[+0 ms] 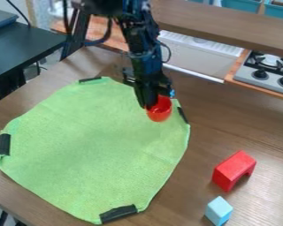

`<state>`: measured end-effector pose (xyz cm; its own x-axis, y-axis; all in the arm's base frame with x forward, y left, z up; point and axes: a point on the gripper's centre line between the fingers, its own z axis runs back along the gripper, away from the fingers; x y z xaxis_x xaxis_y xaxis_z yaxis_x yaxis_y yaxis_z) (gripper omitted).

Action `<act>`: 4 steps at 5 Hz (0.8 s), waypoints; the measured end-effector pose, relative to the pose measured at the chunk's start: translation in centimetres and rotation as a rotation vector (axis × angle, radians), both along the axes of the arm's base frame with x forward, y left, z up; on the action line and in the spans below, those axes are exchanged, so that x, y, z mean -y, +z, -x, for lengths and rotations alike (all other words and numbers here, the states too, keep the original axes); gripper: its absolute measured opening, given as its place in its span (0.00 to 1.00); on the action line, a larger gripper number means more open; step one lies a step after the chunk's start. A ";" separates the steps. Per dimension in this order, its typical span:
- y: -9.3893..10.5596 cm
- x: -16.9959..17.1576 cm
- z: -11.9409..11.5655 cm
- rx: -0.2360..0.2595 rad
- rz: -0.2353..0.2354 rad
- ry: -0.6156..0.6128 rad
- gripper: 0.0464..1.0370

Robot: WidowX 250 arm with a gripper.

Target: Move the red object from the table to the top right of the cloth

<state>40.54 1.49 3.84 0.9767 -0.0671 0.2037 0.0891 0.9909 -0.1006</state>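
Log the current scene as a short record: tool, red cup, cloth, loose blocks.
tool: at the red cup
red cup: upper right part of the cloth, under the tool; can't tell if touching down
cloth: green, spread on the table, dark strips at its edge
red block: table, right of the cloth
light blue block: table, near red block
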 end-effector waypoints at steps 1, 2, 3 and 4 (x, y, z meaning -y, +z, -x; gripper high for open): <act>-0.2 -0.6 -0.3 -0.008 -0.034 0.021 0.04; -0.2 -1.0 -0.2 -0.014 -0.060 0.018 0.23; -0.3 -1.1 0.2 -0.039 -0.059 0.018 0.49; -0.2 -0.5 0.4 -0.052 -0.028 0.003 0.79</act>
